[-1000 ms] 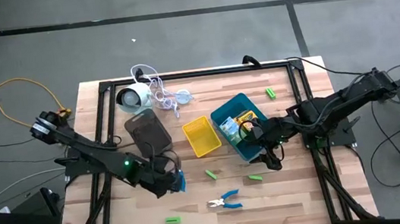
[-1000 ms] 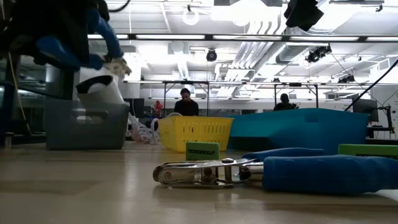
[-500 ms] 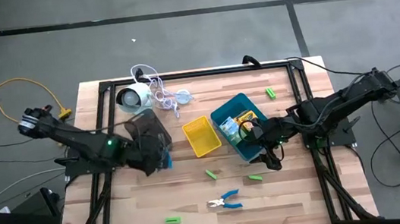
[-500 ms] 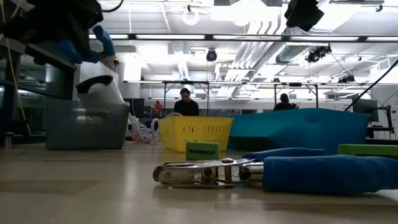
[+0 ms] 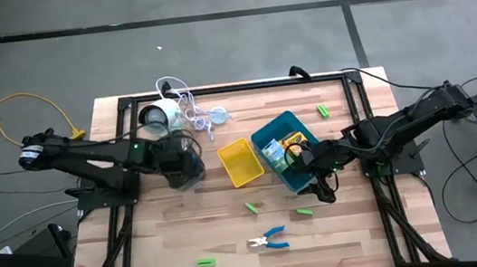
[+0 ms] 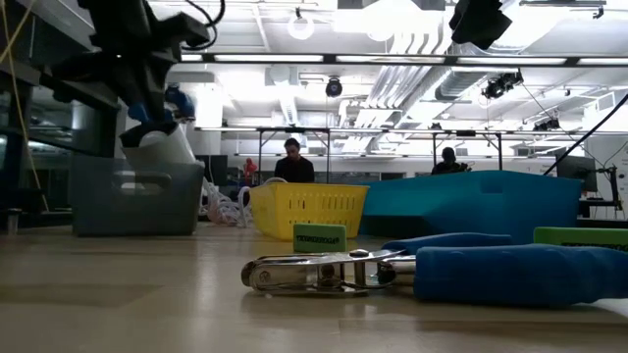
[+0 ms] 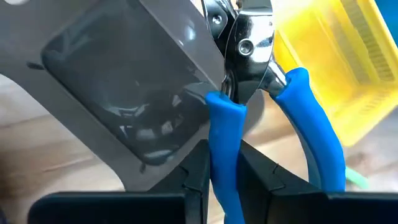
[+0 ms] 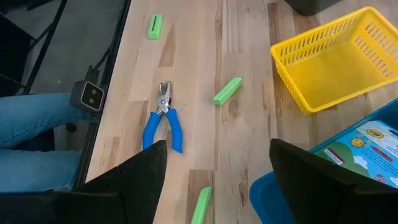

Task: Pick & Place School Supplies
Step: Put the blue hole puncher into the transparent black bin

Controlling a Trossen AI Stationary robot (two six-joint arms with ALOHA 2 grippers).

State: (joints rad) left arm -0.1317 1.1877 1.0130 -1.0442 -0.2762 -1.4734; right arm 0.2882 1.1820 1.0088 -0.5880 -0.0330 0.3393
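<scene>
My left gripper [image 5: 184, 166] hangs above the grey tray [image 5: 170, 147], shut on a pair of blue-handled pliers [image 7: 252, 74] whose metal head points away from the wrist over the tray [image 7: 112, 93]. In the low view it shows high at the left [image 6: 157, 98]. A second pair of pliers [image 5: 270, 238] lies flat on the table near the front. Green blocks [image 5: 252, 207] [image 5: 304, 210] [image 5: 204, 263] [image 5: 321, 110] lie loose on the wood. My right gripper [image 5: 323, 187] waits open beside the blue tray [image 5: 262, 136], which holds printed packs [image 8: 367, 140]. My left gripper pinches one blue handle [image 7: 222, 140] of the pliers between its two fingers [image 7: 198, 177], which lie along the handle. The other handle [image 7: 317, 143] stands free beside them. The fingers slant down from above. The pliers are lifted clear, head out beyond the fingertips above the grey tray.
A yellow tray [image 5: 240, 162] stands between the grey and the blue one. A white round device [image 5: 156, 116] with its cord lies at the far left. A black frame [image 5: 215, 91] runs around the table. People stand in the room behind [image 6: 292, 162].
My left gripper has carried the pliers from the table's near left toward the far edge, rising a little and turning, and now hangs over the grey tray. Its fingers stay shut on the handle. The pliers stay clear of the table.
</scene>
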